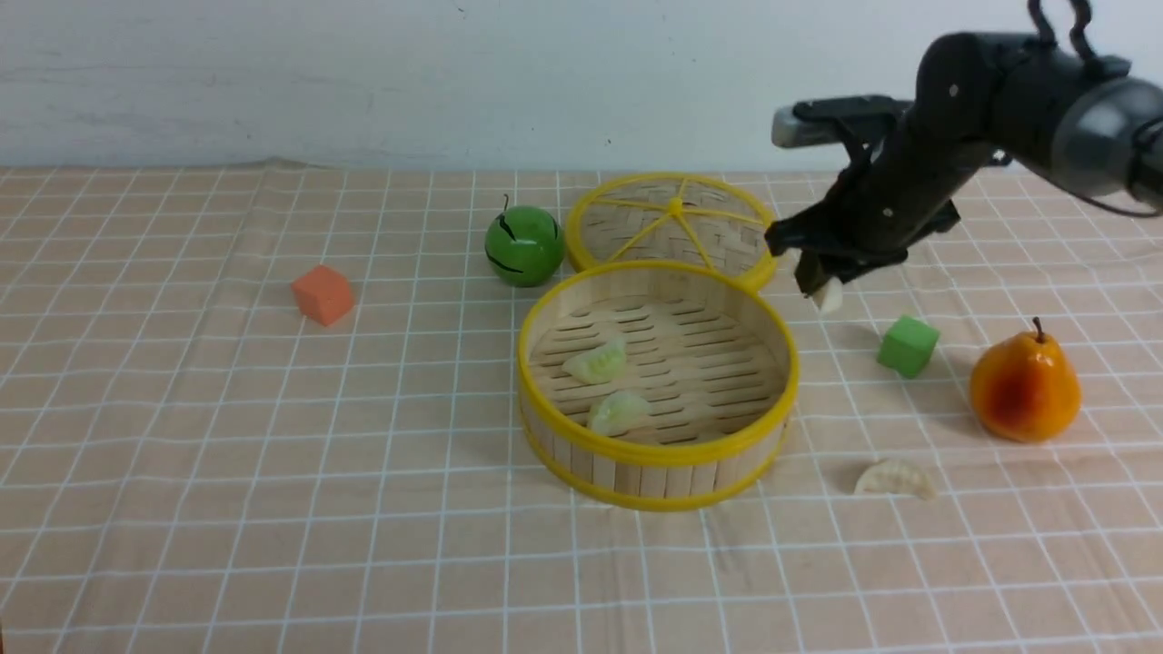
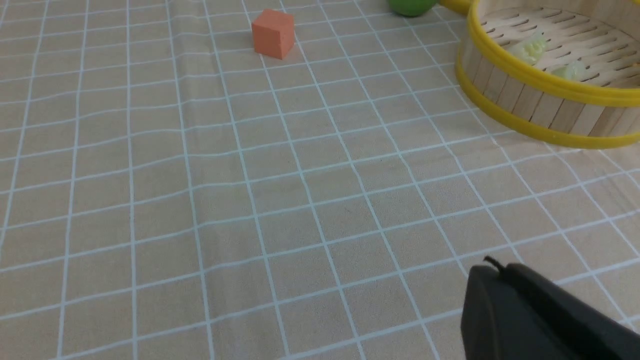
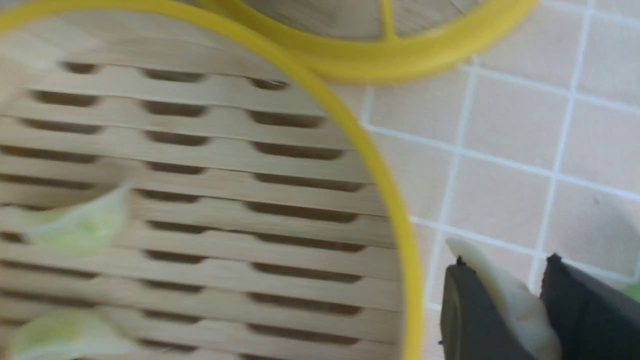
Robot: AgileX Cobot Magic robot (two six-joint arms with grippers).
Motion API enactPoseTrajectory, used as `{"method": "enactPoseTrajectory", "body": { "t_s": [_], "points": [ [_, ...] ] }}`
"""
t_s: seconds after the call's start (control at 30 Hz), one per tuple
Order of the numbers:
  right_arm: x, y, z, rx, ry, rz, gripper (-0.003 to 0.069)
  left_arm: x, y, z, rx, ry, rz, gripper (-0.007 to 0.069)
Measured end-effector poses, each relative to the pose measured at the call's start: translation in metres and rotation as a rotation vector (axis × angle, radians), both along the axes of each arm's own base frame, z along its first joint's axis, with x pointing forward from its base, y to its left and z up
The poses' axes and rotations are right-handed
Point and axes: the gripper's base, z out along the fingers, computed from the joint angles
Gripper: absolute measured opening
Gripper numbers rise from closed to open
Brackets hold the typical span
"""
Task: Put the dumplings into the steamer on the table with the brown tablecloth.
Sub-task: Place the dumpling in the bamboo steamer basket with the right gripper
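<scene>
Bright, even light, soft shadows; right wrist view blurred, steamer smeared

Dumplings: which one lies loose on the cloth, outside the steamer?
The cream-white dumpling right of the steamer, near the pear. The two green dumplings lie inside the steamer, and the other white dumpling is pinched in the right gripper.

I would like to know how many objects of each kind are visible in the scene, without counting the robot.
Green dumplings: 2
White dumplings: 2
Cubes: 2
Fruits: 2
Steamer: 1
Lid: 1
Total: 10
</scene>
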Motion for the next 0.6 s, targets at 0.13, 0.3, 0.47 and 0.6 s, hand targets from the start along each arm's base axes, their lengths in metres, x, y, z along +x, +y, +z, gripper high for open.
{"method": "enactPoseTrajectory", "body": {
  "t_s": [0.13, 0.3, 0.47, 0.6],
  "points": [
    [-0.009, 0.036, -0.006, 0.008, -0.004, 0.098, 0.0188, 0.0, 0.0, 0.001, 0.009, -0.009, 0.002, -0.0014],
    [-0.002, 0.061, -0.056, -0.013, 0.042, 0.13, 0.0188, 0.0, 0.001, 0.001, 0.012, -0.011, 0.003, -0.0014],
    [0.004, 0.068, -0.075, 0.073, 0.048, 0.097, 0.0281, 0.0, 0.001, 0.001, 0.014, -0.012, 0.003, -0.0014],
    [0.002, 0.07, -0.071, 0.111, 0.066, 0.087, 0.0459, 0.0, 0.001, 0.001, 0.014, -0.012, 0.003, -0.0014]
  ]
}}
